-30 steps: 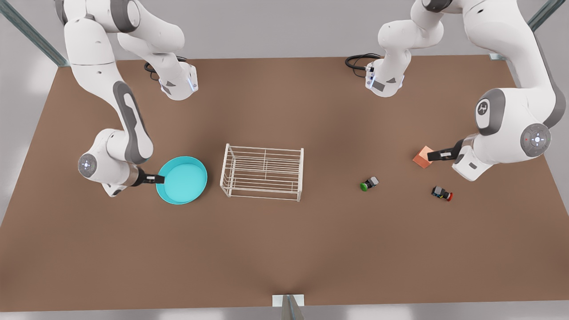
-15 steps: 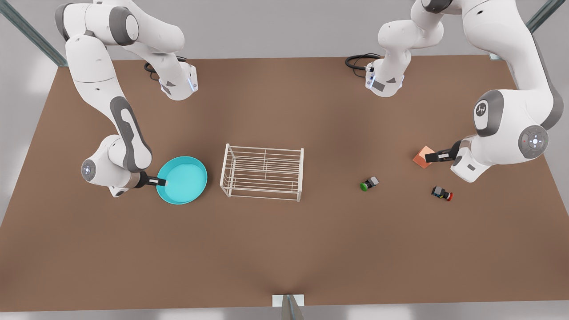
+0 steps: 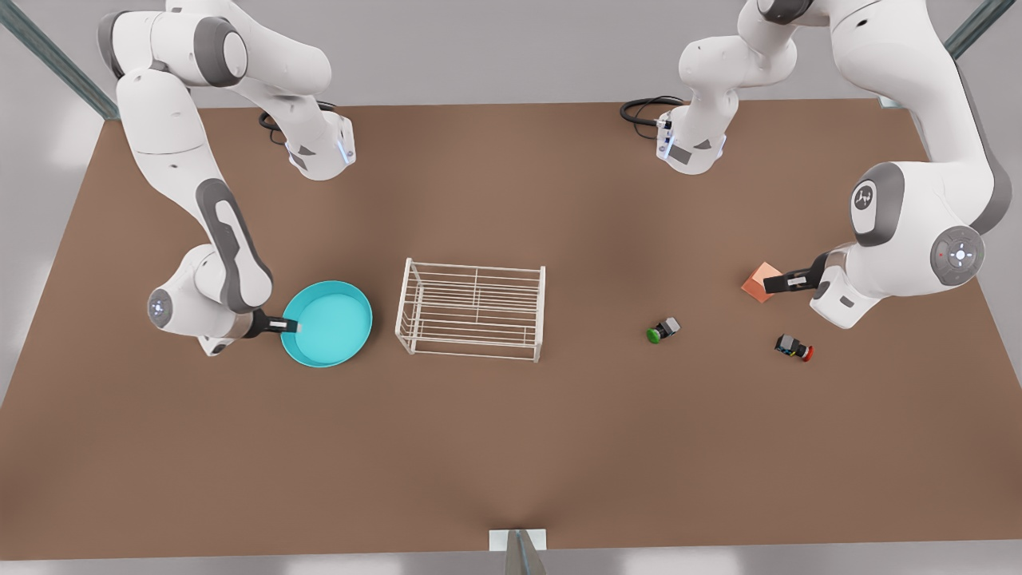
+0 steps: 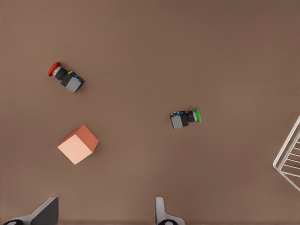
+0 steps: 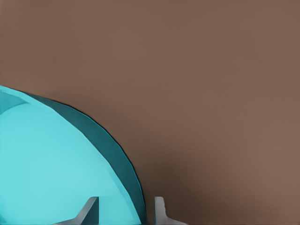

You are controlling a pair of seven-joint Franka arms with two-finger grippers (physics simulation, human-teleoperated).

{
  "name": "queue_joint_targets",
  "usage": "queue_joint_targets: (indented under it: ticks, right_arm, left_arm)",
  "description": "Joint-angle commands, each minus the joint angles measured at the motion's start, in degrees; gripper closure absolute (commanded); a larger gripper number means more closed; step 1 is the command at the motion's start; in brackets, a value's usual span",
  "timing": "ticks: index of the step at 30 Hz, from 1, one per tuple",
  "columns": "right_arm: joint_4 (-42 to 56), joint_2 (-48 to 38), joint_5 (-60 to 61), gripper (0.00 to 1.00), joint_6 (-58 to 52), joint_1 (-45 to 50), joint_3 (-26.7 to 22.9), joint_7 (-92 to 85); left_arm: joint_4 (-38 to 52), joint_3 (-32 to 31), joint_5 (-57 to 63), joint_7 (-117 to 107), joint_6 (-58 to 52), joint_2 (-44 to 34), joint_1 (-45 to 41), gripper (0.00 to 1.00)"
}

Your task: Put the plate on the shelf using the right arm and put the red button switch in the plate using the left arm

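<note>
The right pincer (image 3: pixel 289 325) sits at the plate's (image 3: pixel 327 323) rim on the front view's left. In the right wrist view its two fingers (image 5: pixel 90 211) straddle the rim, one inside the dish and one outside, with a narrow gap between them; whether they already press on the rim I cannot tell. The plate lies flat on the desk (image 3: pixel 511 447), just beside the shelf (image 3: pixel 473 310), apart from it.

The plate looks stiff and light, with a smooth surface that may slip. The low upright rim is the natural hold; pinched at one edge, the dish will likely sag away from the fingers, so a firm grip and a level carry seem wise.

The left pincer (image 3: pixel 773 282) hovers on the front view's right, above the orange cube (image 3: pixel 758 282), fingers (image 4: pixel 44 213) spread wide and empty. The red button switch (image 3: pixel 794 346) lies on its side nearby on the desk, well apart from the plate. It is tiny and hard; the black body offers flatter sides to grip than the round cap. A green-capped switch (image 3: pixel 663 329) lies between it and the shelf.
</note>
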Motion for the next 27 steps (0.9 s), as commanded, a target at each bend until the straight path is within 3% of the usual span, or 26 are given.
queue_joint_targets:
  ticks: [1, 3, 7, 11, 16, 27]
  right_arm:
    - [0.02, 0.04, 0.5, 0.44, -0.04, -0.15, 0.1, -4.14]
    - [0.11, 0.21, 0.5, 0.45, -0.04, -0.59, 0.1, -4.23]
    - [0.11, 0.21, 0.5, 0.63, -0.22, -0.94, 0.1, -4.85]
    - [0.11, 0.12, 0.58, 0.71, -0.66, -0.94, 0.02, -5.81]
    - [0.37, -0.75, 0.59, 0.77, -2.77, -0.85, 0.1, -5.9]
    - [0.98, -4.8, 0.59, 0.79, -8.65, -0.94, -0.07, -6.6]
  left_arm:
    - [0.02, -0.01, 0.04, -0.84, 0.05, -0.06, 0.0, 0.0]
    - [0.02, -0.01, 0.04, -0.84, -0.04, -0.06, 0.0, 0.0]
    - [0.02, -0.01, 0.04, -0.84, -0.04, -0.06, 0.0, 0.0]
    - [0.03, -0.01, 0.04, -0.84, 0.05, 0.03, 0.09, 0.0]
    - [0.38, 0.07, 0.21, -0.84, 0.05, 0.03, 0.09, 0.0]
    - [0.38, 0.16, 0.21, -0.84, -0.04, 0.12, 0.27, 0.0]
